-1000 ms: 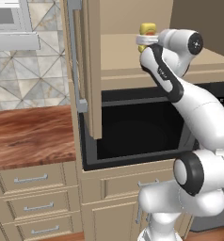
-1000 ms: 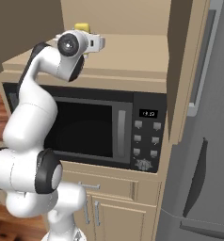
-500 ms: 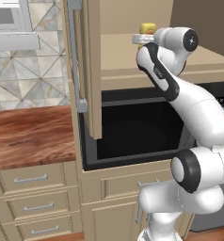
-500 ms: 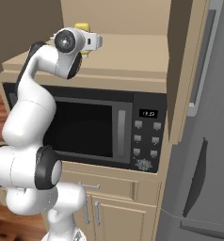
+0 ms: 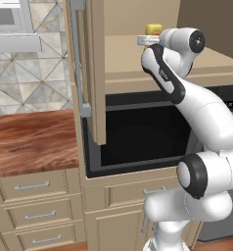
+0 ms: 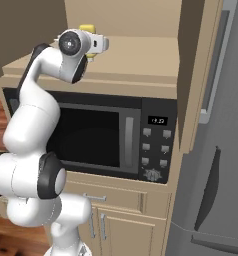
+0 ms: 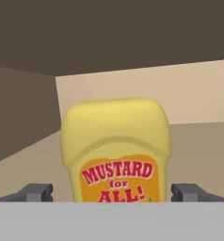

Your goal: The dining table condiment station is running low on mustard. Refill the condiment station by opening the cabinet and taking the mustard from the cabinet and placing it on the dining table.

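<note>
Your hand view shows the gripper [image 7: 115, 193] spread wide, fingertips [image 7: 36, 192] flanking the mustard [image 7: 116, 150]; the label is too small to read in the base views.

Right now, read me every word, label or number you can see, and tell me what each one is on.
"MUSTARD for ALL!" on the orange label of the mustard.
Lit digits on the microwave display: too small to read.
Icons on the microwave buttons: too small to read.
</note>
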